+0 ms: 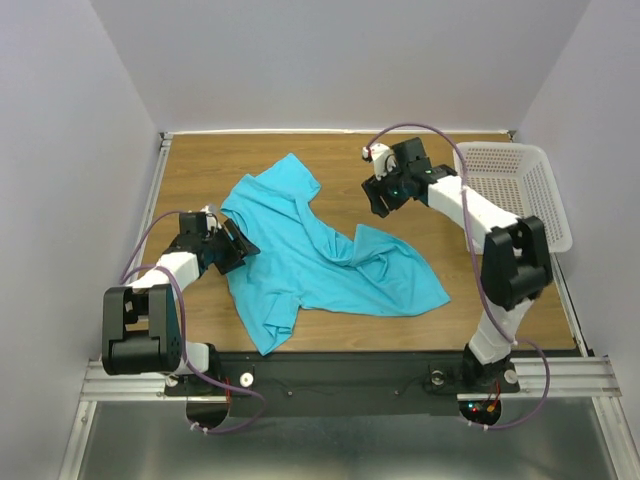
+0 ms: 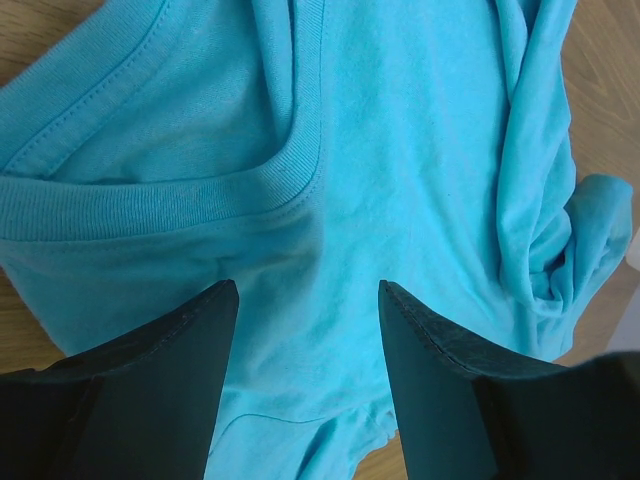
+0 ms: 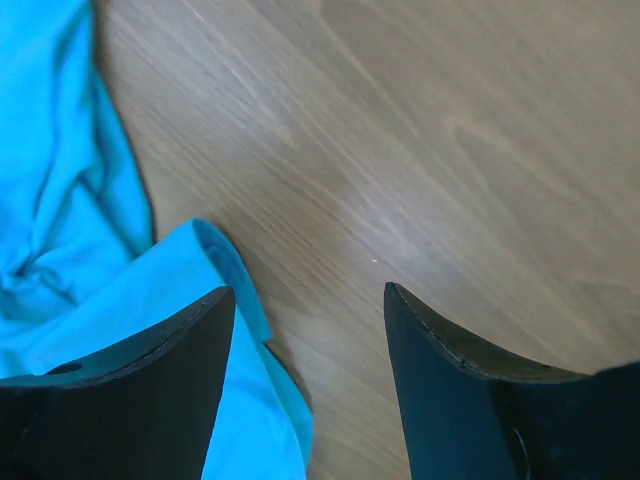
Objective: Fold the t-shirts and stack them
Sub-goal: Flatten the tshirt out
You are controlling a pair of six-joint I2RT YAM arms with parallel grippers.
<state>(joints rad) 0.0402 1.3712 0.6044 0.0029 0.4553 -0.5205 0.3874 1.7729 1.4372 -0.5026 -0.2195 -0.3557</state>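
A turquoise-blue t-shirt lies crumpled across the middle of the wooden table. My left gripper is open at the shirt's left edge. In the left wrist view the gripper hovers over the cloth just below the ribbed neck collar. My right gripper is open above bare wood past the shirt's far right part. In the right wrist view the gripper has wood and part of the shirt's edge between its fingers, and a folded shirt edge lies under its left finger.
A white plastic mesh basket stands at the table's right edge, beside the right arm. White walls close in the table on three sides. Bare wood shows behind the shirt and at the front right.
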